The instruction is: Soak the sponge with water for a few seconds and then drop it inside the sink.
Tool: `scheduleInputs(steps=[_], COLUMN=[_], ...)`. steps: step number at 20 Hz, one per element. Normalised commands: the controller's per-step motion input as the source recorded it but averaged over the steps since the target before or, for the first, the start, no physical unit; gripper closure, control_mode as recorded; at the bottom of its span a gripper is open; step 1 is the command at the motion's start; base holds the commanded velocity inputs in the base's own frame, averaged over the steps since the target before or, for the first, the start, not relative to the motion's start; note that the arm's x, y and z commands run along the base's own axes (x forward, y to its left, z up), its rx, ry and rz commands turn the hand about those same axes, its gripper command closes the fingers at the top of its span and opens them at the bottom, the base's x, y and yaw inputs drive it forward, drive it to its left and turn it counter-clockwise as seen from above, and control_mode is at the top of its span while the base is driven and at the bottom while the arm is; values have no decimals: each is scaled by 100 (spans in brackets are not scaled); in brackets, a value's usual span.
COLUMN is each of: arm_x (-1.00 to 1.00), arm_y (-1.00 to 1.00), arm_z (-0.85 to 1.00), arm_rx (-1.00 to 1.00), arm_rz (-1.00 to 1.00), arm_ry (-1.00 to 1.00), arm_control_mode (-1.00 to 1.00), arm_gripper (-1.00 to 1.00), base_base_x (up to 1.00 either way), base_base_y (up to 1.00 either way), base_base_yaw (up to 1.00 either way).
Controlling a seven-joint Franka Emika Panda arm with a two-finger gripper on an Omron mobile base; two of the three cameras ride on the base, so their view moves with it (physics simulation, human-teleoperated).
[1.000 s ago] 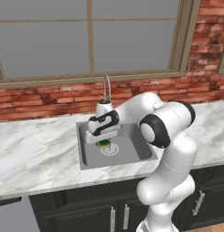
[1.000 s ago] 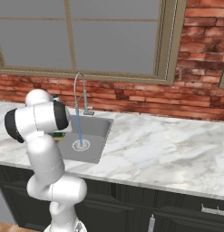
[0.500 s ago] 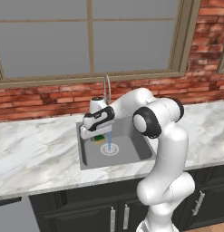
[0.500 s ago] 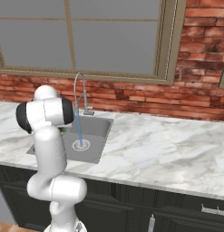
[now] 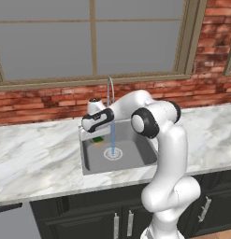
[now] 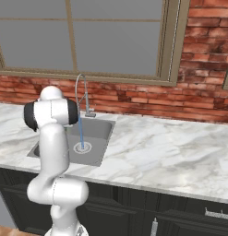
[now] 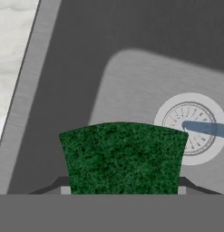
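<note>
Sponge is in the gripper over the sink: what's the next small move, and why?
Probably shift the gripper sideways toward the water. In the hand view the sponge sits clamped between the fingertips over the sink, beside the stream that lands on the drain, not under it. In the left base view the sponge also hangs left of the stream, so it likely isn't soaking any more.

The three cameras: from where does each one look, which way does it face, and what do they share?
Left base view: behind the arm to its left, facing forward and down at the sink; the arm rises lower right, the gripper holding the sponge.
Right base view: behind to its right, facing the sink; the arm rises lower left.
Hand view: along the gripper down into the basin, the sponge between its tips.
Shared: the water falling on the drain.
</note>
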Motion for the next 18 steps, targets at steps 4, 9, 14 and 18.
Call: scheduleInputs(steps=[4, 9, 14, 18], arm_x=[0, 0, 0, 0], arm_y=[0, 0, 0, 0], arm_z=[-29, -28, -34, -33], arm_rx=[0, 0, 0, 0], arm_rz=[-1, 0, 0, 0], arm_ry=[0, 0, 0, 0], arm_control_mode=[-100, -100, -100, -100], arm_gripper=[100, 100, 100, 100], base_base_x=[0, 0, 0, 0], base_base_y=[0, 0, 0, 0], base_base_yaw=[0, 0, 0, 0])
